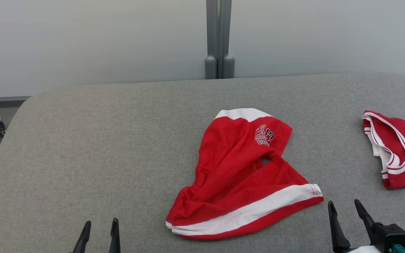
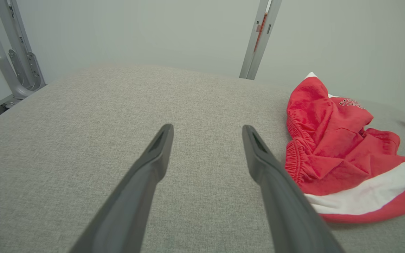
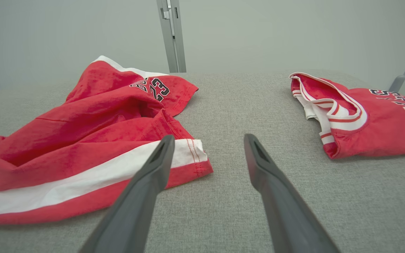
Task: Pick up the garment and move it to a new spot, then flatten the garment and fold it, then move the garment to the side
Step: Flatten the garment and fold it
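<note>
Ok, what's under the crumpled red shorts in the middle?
The shorts lie on the grey fabric tabletop, which shows all around them. They are folded over themselves, so anything beneath the cloth is covered and cannot be seen.

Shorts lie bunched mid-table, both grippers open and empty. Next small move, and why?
Likely ease the right gripper forward and leftward onto the near hem corner of the red shorts. They lie crumpled and twisted on the grey table, not flat, and that corner is the closest free edge to its open jaws. The left gripper stands further off.
</note>
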`<state>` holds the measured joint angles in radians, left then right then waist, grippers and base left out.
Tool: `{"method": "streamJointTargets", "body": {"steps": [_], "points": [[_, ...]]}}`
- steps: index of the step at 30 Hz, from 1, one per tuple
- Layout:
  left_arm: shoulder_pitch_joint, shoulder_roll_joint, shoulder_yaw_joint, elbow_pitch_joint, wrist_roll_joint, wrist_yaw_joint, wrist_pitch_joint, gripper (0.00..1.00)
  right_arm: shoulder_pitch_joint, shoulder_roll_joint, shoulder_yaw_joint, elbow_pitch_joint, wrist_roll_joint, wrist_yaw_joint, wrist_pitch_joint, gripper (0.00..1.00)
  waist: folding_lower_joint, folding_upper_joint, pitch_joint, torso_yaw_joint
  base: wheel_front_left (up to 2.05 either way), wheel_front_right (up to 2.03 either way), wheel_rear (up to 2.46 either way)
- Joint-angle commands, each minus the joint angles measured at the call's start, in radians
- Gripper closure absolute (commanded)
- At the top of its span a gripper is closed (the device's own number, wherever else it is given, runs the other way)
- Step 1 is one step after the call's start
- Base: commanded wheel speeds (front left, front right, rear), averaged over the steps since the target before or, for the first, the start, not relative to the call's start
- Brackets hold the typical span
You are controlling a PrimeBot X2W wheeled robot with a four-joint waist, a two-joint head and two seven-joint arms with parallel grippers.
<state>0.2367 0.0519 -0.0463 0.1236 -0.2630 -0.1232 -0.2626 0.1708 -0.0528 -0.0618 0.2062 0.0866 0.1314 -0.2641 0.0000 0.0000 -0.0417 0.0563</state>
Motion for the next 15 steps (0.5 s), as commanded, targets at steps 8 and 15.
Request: {"method": "streamJointTargets", "body": {"steps": [8,15], "points": [[-0.024,-0.001,-0.041,0.004,-0.052,-0.008,-0.003,0.0,-0.04,-0.012,0.029,-0.02,-0.002,-0.002,0.0,0.0,0.0,0.0,0.006,-0.009,0.0,0.0,0.0],[-0.111,0.098,-0.199,0.048,-0.136,-0.007,0.182,0.0,-0.148,-0.113,0.097,0.054,0.019,-0.002,0.078,0.0,0.0,0.0,0.034,-0.012,0.0,0.0,0.0]]}}
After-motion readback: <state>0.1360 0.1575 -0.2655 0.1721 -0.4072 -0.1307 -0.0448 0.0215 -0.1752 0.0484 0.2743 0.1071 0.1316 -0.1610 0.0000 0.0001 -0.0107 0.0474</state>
